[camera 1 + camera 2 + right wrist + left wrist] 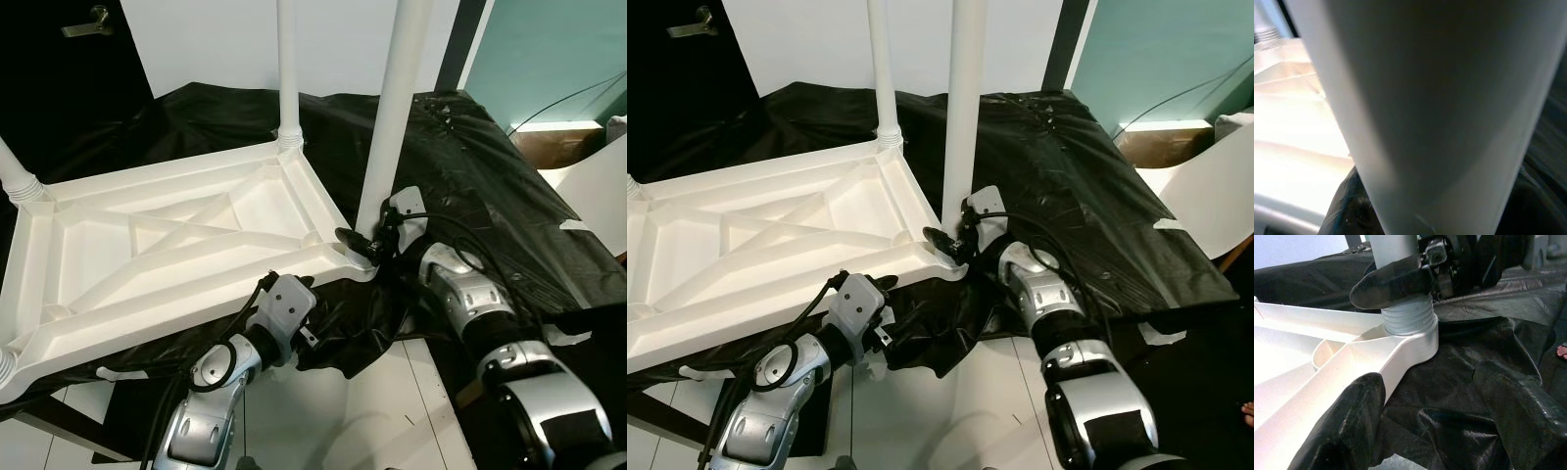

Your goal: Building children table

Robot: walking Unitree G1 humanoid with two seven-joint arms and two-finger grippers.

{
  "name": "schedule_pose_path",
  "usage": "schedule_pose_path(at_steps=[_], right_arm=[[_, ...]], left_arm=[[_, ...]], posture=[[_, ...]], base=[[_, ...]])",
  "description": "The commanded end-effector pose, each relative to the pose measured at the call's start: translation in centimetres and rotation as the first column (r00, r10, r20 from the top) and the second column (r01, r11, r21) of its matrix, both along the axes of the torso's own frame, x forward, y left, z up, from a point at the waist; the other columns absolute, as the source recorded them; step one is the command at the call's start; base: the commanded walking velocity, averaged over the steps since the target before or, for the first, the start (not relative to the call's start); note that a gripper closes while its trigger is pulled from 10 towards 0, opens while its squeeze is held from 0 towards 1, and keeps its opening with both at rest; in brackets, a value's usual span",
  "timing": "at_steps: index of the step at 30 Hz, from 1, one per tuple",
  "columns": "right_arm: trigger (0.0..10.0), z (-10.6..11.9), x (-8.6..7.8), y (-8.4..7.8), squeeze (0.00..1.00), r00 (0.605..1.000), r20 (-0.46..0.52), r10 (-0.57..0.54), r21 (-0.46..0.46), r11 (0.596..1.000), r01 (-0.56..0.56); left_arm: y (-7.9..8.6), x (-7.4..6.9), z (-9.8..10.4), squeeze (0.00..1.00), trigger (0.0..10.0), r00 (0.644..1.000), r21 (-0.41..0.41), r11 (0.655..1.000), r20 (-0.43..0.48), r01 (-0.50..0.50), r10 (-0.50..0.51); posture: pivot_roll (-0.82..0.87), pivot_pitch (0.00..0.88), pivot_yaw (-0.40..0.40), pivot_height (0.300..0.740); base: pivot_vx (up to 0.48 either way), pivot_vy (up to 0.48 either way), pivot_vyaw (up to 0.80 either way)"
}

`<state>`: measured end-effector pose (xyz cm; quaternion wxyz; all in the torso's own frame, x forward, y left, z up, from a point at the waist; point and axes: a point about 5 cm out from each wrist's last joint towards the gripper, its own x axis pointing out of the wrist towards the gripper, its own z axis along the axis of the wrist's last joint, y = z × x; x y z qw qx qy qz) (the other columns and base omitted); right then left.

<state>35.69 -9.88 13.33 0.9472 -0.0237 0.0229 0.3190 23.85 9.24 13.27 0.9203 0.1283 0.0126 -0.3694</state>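
The upturned tabletop (176, 245) lay underside-up so the right gripper (361, 243), clamped on the near leg (392, 108), could apparently thread it into its corner socket (1410, 333), while the left gripper (1425, 426) waited with fingers apart beside the rim.

The right gripper (950, 245) is clamped around the table leg's (965, 108) base — the left gripper (1435, 416) hangs spread apart below the table's near edge.

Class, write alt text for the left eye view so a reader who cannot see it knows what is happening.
The right gripper clasps the base of a white table leg standing in the corner socket of an upside-down white plastic tabletop. The tabletop lies on a black plastic sheet, with another leg upright at its far corner. The left gripper sits at the tabletop's near edge.
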Motion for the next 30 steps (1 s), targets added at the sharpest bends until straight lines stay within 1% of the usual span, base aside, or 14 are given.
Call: schedule_pose_path(at_steps=[1,3,7,9,11,13,17,20,21,22,23,26,27,30], right_arm=[[0.0,-2.5,-1.0,0.5,0.0,0.99,-0.112,-0.086,-0.013,0.996,0.085],[0.0,-2.5,-1.0,0.5,0.0,0.99,-0.112,-0.086,-0.013,0.996,0.085],[0.0,-3.1,-2.4,2.3,0.0,0.966,-0.129,-0.224,0.005,0.974,0.226],[0.0,-3.1,-2.4,2.3,0.0,0.966,-0.129,-0.224,0.005,0.974,0.226],[0.0,-3.0,-3.5,4.0,0.0,0.949,-0.167,-0.266,0.056,0.959,0.278],[0.0,-2.8,-3.8,4.4,0.0,0.948,-0.166,-0.27,0.065,0.957,0.284],[0.0,-2.8,-4.0,4.5,0.0,0.946,-0.164,-0.28,0.073,0.953,0.294],[0.0,-2.3,-3.9,3.7,0.0,0.943,-0.13,-0.307,0.077,0.945,0.319],[2.2,-1.9,-3.9,3.3,0.0,0.943,-0.109,-0.313,0.081,0.943,0.323],[2.2,-1.9,-3.9,3.3,0.0,0.943,-0.109,-0.313,0.081,0.943,0.323],[10.0,-1.3,-3.9,2.7,0.0,0.944,-0.077,-0.32,0.089,0.941,0.326],[10.0,-0.5,-4.0,2.1,0.0,0.95,-0.041,-0.31,0.102,0.944,0.313],[10.0,0.0,-3.8,1.5,1.0,0.958,-0.011,-0.287,0.118,0.951,0.287],[10.0,0.6,-3.7,0.4,1.0,0.966,0.014,-0.256,0.127,0.959,0.253]], left_arm=[[0.2,0.5,0.0,0.0,10.0,0.993,0.002,0.994,0.027,-0.112,0.112],[0.2,0.5,0.0,0.0,10.0,0.993,0.002,0.994,0.027,-0.112,0.112],[0.5,1.0,0.0,0.0,10.0,0.99,0.002,0.99,0.033,-0.14,0.14],[0.5,1.0,0.0,0.0,10.0,0.99,0.002,0.99,0.033,-0.14,0.14],[0.9,1.5,0.2,0.0,10.0,0.983,-0.005,0.984,0.035,-0.18,0.18],[1.0,1.8,0.3,0.0,10.0,0.98,-0.004,0.981,0.037,-0.195,0.195],[1.3,2.1,0.5,0.0,10.0,0.977,-0.001,0.978,0.041,-0.208,0.208],[2.3,2.5,0.5,0.0,10.0,0.968,-0.011,0.969,0.019,-0.249,0.249],[2.6,2.7,0.5,0.0,10.0,0.965,-0.021,0.965,0.002,-0.262,0.262],[2.6,2.7,0.5,0.0,10.0,0.965,-0.021,0.965,0.002,-0.262,0.262],[2.8,2.9,0.6,0.0,10.0,0.962,-0.03,0.961,0.0,-0.274,0.275],[2.8,3.1,0.8,0.0,10.0,0.958,-0.023,0.957,0.0,-0.288,0.288],[2.9,3.2,0.9,0.0,10.0,0.958,-0.027,0.958,0.004,-0.287,0.287],[3.0,3.2,1.0,0.0,10.0,0.959,-0.028,0.959,0.023,-0.283,0.284]], posture=[[0.12,0.0,-0.065,0.74],[0.12,0.0,-0.065,0.74],[0.1,0.0,-0.062,0.74],[0.1,0.0,-0.062,0.74],[0.09,0.0,-0.053,0.74],[0.1,0.0,-0.052,0.74],[0.09,0.0,-0.047,0.74],[0.08,0.004,-0.032,0.74],[0.07,0.004,-0.025,0.74],[0.07,0.004,-0.025,0.74],[0.07,0.009,-0.024,0.74],[0.07,0.011,-0.018,0.74],[0.07,0.013,-0.018,0.74],[0.06,0.013,-0.02,0.74]], base=[[0.0,0.0,0.0],[0.0,0.0,0.0],[0.0,0.0,0.0],[0.0,0.0,0.0],[0.0,0.0,0.0],[0.0,0.0,0.0],[0.0,0.0,0.0],[0.0,0.0,0.0],[0.0,0.0,0.0],[0.0,0.0,0.0],[0.0,0.0,0.0],[0.0,0.0,0.0],[0.0,0.0,0.0],[0.0,0.0,0.0]])
